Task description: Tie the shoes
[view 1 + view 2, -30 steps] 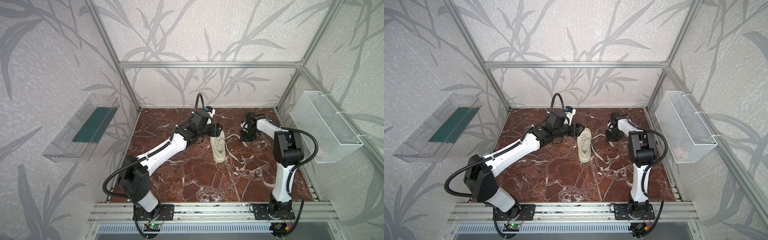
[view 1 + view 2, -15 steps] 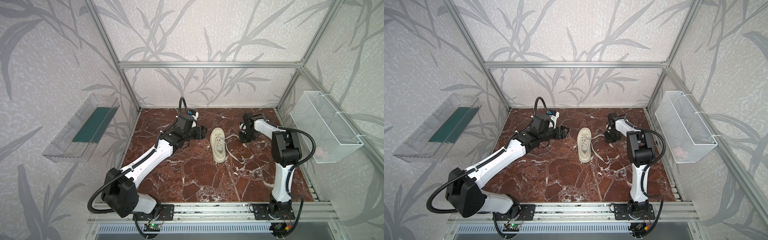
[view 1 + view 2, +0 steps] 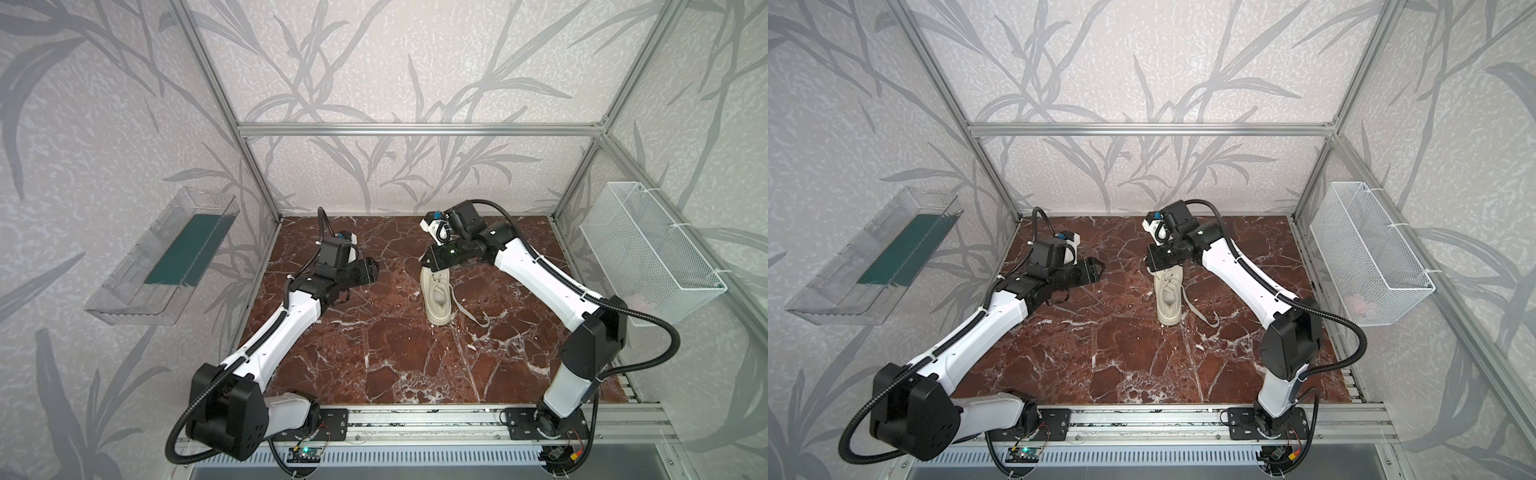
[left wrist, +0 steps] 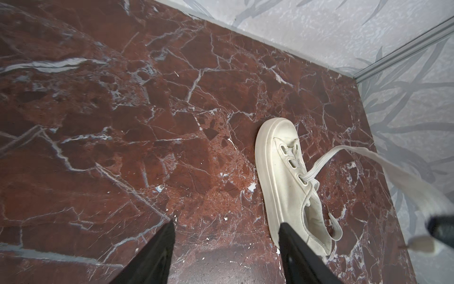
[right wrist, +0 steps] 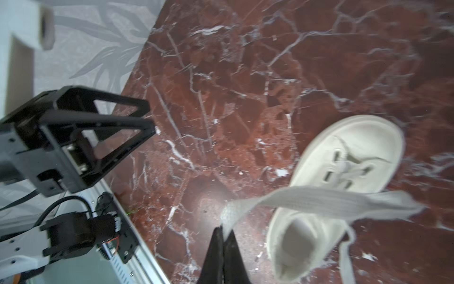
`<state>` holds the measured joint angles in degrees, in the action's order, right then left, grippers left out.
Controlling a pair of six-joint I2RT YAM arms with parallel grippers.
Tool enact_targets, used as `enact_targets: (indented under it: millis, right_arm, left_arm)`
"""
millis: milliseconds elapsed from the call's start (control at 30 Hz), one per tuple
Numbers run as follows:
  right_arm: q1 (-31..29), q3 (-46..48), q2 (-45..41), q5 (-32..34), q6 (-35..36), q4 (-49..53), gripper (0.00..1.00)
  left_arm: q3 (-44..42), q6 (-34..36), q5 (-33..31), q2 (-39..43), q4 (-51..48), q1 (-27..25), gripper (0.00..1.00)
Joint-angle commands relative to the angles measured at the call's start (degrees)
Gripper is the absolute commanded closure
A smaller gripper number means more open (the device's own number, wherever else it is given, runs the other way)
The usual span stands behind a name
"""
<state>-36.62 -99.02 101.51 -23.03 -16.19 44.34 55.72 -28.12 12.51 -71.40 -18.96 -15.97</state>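
A cream sneaker (image 3: 437,297) (image 3: 1169,297) lies on the red marble floor, right of centre in both top views. My right gripper (image 3: 430,261) (image 3: 1152,262) hangs over the sneaker's far end. In the right wrist view it (image 5: 224,231) is shut on one flat cream lace (image 5: 307,199), which curves slackly above the sneaker (image 5: 344,159). A second lace (image 3: 473,311) trails on the floor to the sneaker's right. My left gripper (image 3: 372,268) (image 4: 226,226) stands open and empty, apart from the sneaker (image 4: 282,182) on its right side.
A white wire basket (image 3: 648,257) hangs on the right wall. A clear plastic tray (image 3: 166,257) with a green insert hangs on the left wall. An aluminium rail (image 3: 415,419) carrying both arm bases runs along the front edge.
My left arm has drawn back to the left, away from the sneaker. My right gripper has shut on a lace and carried it up over the sneaker's far end.
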Motion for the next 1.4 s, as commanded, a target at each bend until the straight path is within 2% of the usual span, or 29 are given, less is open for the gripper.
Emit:
enact_targets:
  millis: [0, 133, 167, 200, 267, 367, 433, 533, 633, 767, 967, 1167, 1367]
  right_arm:
    - [-4.77, 0.22, 4.01, -4.56, -5.43, -0.73, 0.99]
    - [-10.72, -1.22, 7.64, -6.42, -7.69, -2.78, 0.95]
    - [-11.69, -1.68, 8.59, -6.50, -8.02, -2.70, 0.89]
    - [-12.34, -2.06, 9.33, -6.15, -8.24, -2.48, 0.77]
    - [-13.00, -2.60, 9.68, -4.90, -8.38, -1.61, 0.61]
    - [-13.10, -2.47, 7.94, -1.90, -8.15, -1.11, 0.48]
    - [-12.96, -2.82, 6.39, 1.12, -7.35, 0.75, 0.45]
    - [-11.96, -0.99, 2.82, 6.55, -7.25, 3.03, 0.45]
    - [-9.49, 4.60, -2.56, 12.95, -8.37, 4.76, 0.45]
    - [-3.87, 15.75, -10.93, 19.93, -10.75, 6.47, 0.47]
    - [5.60, 33.50, -20.22, 25.40, -12.59, 6.45, 0.48]
    - [10.87, 43.41, -20.49, 25.19, -12.57, 3.96, 0.51]
    - [12.98, 45.41, -16.60, 24.70, -11.70, 1.44, 0.56]
  left_arm:
    - [-2.66, -0.61, 1.11, 3.57, -2.36, 2.86, 0.31]
    - [-6.41, -1.22, 1.72, 6.40, -3.17, 6.14, 0.31]
    - [-7.50, -1.65, 1.98, 7.05, -3.15, 6.95, 0.31]
    - [-8.50, -1.99, 2.22, 7.67, -3.05, 7.59, 0.31]
    - [-9.95, -2.22, 2.64, 8.28, -2.90, 8.22, 0.31]
    - [-10.73, -2.29, 3.25, 8.40, -3.10, 8.41, 0.31]
    - [-10.82, -2.38, 3.53, 8.07, -2.79, 8.36, 0.31]
    - [-10.43, -2.30, 4.11, 7.38, -2.32, 8.41, 0.31]
    - [-10.33, -2.04, 5.11, 6.84, -1.64, 8.28, 0.31]
    - [-10.68, -2.18, 4.75, 5.92, -0.17, 6.83, 0.31]
    - [-10.48, -2.37, 2.58, 3.57, 1.00, 1.96, 0.31]
    - [-10.54, -3.24, 1.24, 1.51, 2.30, -1.21, 0.31]
    - [-10.46, -3.41, 0.90, 0.89, 2.67, -1.70, 0.31]
